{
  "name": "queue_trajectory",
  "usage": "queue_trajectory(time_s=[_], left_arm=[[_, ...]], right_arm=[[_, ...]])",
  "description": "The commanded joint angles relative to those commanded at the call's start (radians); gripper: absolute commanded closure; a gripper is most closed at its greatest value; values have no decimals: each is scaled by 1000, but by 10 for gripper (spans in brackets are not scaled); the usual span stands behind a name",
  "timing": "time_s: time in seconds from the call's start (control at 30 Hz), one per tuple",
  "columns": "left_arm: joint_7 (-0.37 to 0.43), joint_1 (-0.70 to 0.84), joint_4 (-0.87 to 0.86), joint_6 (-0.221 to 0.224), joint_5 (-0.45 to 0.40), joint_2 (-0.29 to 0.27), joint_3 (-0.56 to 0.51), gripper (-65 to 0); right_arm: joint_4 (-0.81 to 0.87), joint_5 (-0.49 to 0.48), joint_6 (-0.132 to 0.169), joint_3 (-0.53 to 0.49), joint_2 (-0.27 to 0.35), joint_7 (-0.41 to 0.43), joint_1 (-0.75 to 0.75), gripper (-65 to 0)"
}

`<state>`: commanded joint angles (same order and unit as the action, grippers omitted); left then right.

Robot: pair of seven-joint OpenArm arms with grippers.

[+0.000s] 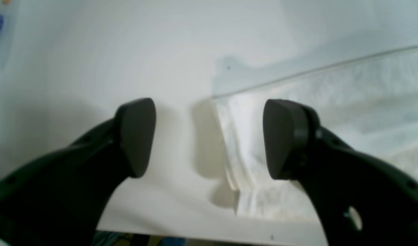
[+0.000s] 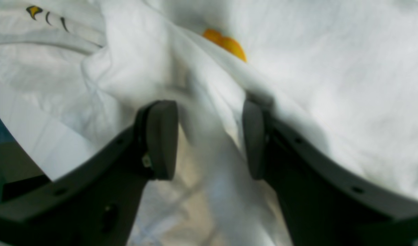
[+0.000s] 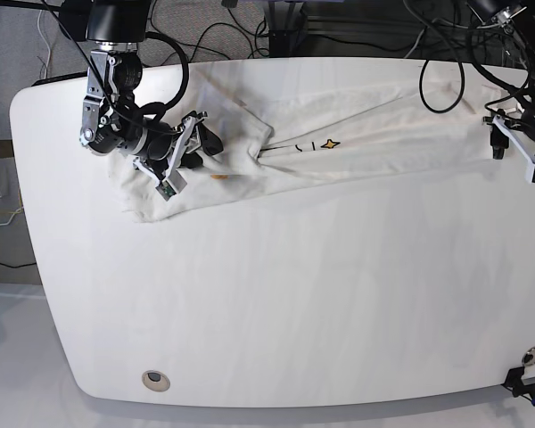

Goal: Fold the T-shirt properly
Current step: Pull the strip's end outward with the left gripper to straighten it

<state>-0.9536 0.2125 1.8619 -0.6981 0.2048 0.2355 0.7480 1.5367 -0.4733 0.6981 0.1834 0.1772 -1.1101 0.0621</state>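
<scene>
The white T-shirt (image 3: pixel 383 134) lies as a long crumpled band across the far part of the white table (image 3: pixel 294 294), with a yellow star print (image 3: pixel 330 143) showing. My right gripper (image 3: pixel 207 135) is at its bunched left end. In the right wrist view this gripper (image 2: pixel 207 140) is open, its pads either side of a raised fold of T-shirt (image 2: pixel 332 85) near an orange print (image 2: pixel 227 42). My left gripper (image 3: pixel 495 135) hovers at the shirt's right end. In the left wrist view it (image 1: pixel 209 136) is open over a corner of the T-shirt (image 1: pixel 332 119), holding nothing.
Cables and dark equipment (image 3: pixel 285 27) crowd the back edge of the table. A round grommet (image 3: pixel 156 381) sits near the front left, and a small clamp (image 3: pixel 520 382) at the front right corner. The table's back edge (image 1: pixel 195 232) shows below the left gripper.
</scene>
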Motion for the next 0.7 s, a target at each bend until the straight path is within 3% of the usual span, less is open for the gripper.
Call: queue_trajectory(time_s=[0.17,0.4,0.7], left_arm=[[0,0,0,0,0,-2,-5,-464],[3,-2,-60,0,-100,-84,-97,-464],[6,-5,-242,0,-107,-87,-118,-464]], right_arm=[[-2,0,0,-2,0,0,-11,-297],[-2,0,0,-3,0,0,-12,-297],[-2,0,0,0,0,0,-12,-297]])
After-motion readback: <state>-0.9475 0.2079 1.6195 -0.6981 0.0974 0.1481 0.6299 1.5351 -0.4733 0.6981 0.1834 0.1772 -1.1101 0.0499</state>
